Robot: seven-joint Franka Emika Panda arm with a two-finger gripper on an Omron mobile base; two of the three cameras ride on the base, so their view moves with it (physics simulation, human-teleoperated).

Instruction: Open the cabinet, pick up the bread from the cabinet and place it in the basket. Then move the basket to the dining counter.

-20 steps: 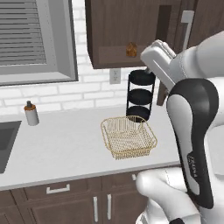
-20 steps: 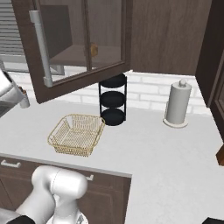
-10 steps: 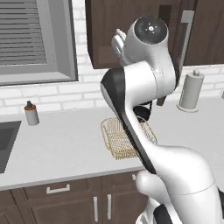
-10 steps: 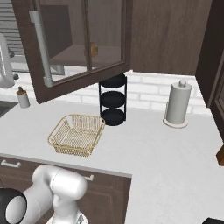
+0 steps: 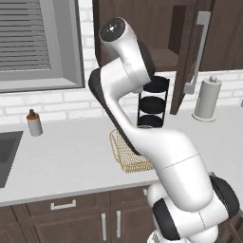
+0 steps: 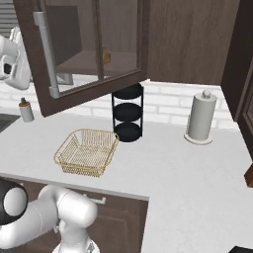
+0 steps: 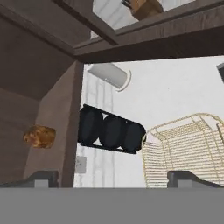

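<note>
Hand view puts the bread [image 7: 40, 136] at left centre, on the cabinet [image 7: 35, 78] shelf, with the basket [image 7: 188, 144] at lower right on the table. The end effector [image 7: 113, 178] is spread wide, empty (risk: clipping the open door).

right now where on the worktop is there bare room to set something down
Free: the stretch between the basket and the paper towel roll, and the near right of the worktop. Also between the small bottle and the basket. Crowded: the black tiered rack sits close behind the basket, under the open cabinet door.
</note>
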